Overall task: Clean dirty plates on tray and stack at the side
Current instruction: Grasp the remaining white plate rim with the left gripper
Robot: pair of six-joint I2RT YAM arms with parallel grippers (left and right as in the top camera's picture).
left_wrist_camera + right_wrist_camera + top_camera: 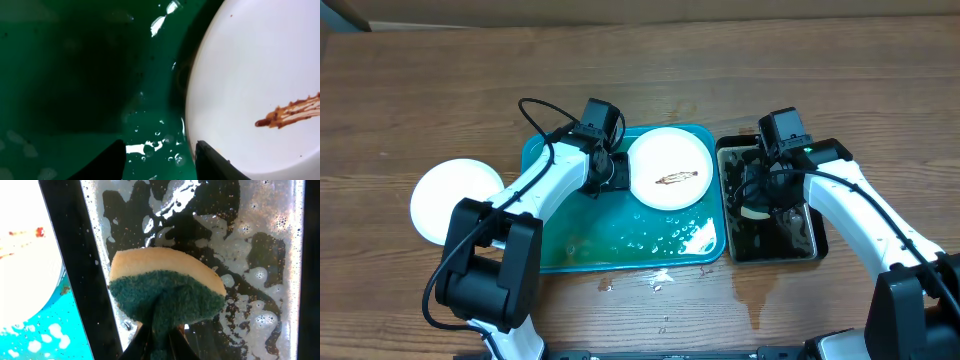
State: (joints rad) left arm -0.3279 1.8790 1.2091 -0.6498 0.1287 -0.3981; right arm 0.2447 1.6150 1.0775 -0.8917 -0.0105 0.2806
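at the near edge of the table (410, 300), drops of water (658, 282) lie just beside the tray (590, 250), whose floor is wet. further in, a clean white plate (455, 198) sits on the wood at the left, apart from the tray. the dirty plate (665, 155) lies in the tray's far right corner, a brown smear (680, 179) at its centre. the left gripper (160, 145) has its jaws apart, straddling that plate's left rim; whether they pinch it i cannot tell. the right gripper (159, 337) is clamped on a sponge (165, 285) over the soapy black tray (75, 280). the left should pin the rim firmly so the plate cannot skate on the wet floor, and the sponge should meet the smear flat.
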